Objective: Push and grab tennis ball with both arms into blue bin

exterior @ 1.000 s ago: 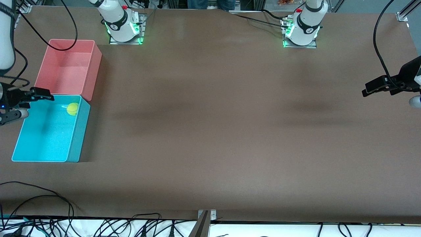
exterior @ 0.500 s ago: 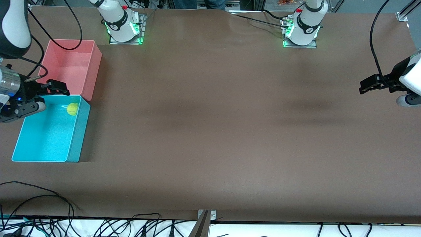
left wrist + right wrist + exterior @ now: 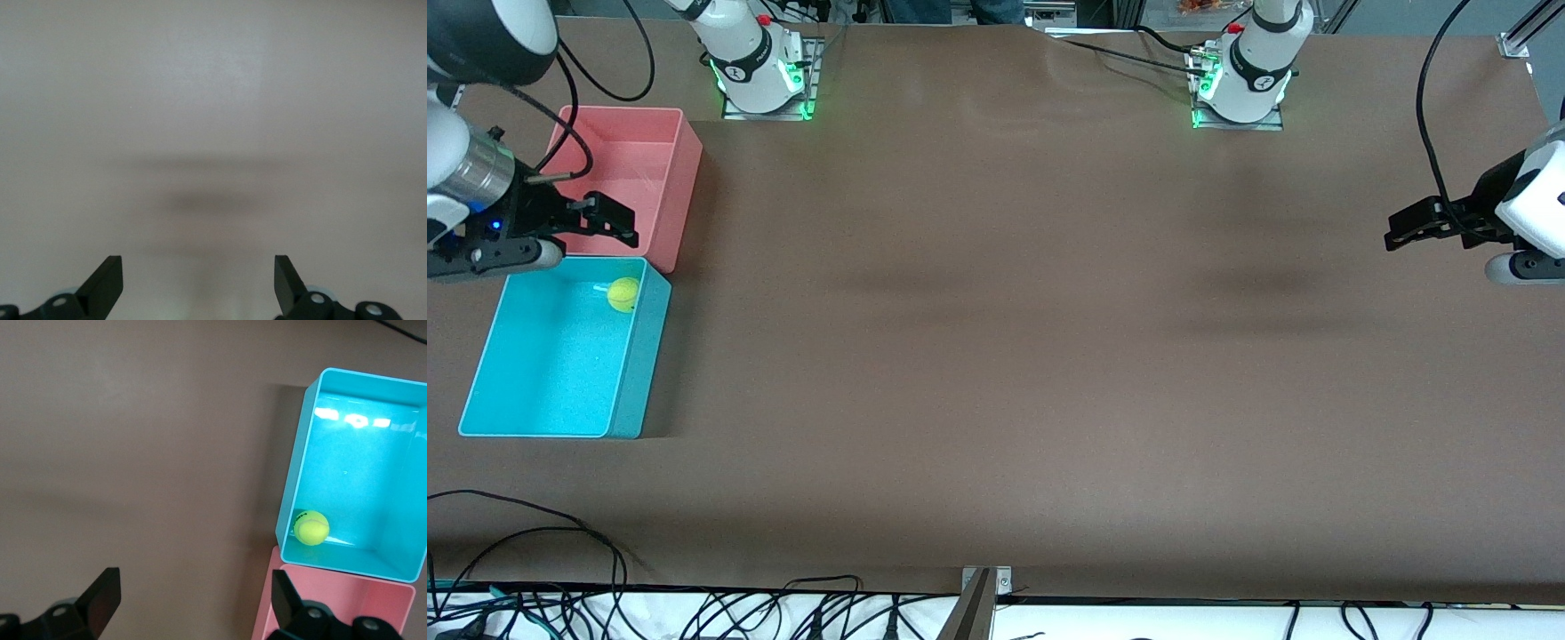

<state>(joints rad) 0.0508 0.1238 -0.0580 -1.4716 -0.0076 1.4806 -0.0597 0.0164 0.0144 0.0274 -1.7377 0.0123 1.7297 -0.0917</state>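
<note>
Both arms have shifted since a second ago: the right gripper (image 3: 609, 218) has risen from the blue bin's rim toward the pink bin (image 3: 667, 120) and now hangs over that bin's nearer edge, while the left gripper (image 3: 1405, 233) has drifted a little farther in over the bare table (image 3: 996, 356) at the left arm's end. The tennis ball (image 3: 623, 294) has not moved; it lies inside the blue bin (image 3: 551, 434), in the corner next to the pink bin and toward the middle of the table, and it seems to touch the bin's wall there. In the right wrist view the ball (image 3: 311, 527) sits in that same corner of the blue bin (image 3: 293, 487), and the right gripper (image 3: 193, 603) has its jaws spread wide with nothing between them. The left wrist view shows only plain tabletop, with the left gripper (image 3: 198, 283) likewise released and empty. Judged from how things lie, the ball is already where the task wants it, so what remains looks like drawing back. The ball should be light, springy and felt-covered, so it grips well but rolls at a nudge; if it had to be taken again, the jaws ought to close across its widest part, coming from above because the bin's walls crowd it.
</note>
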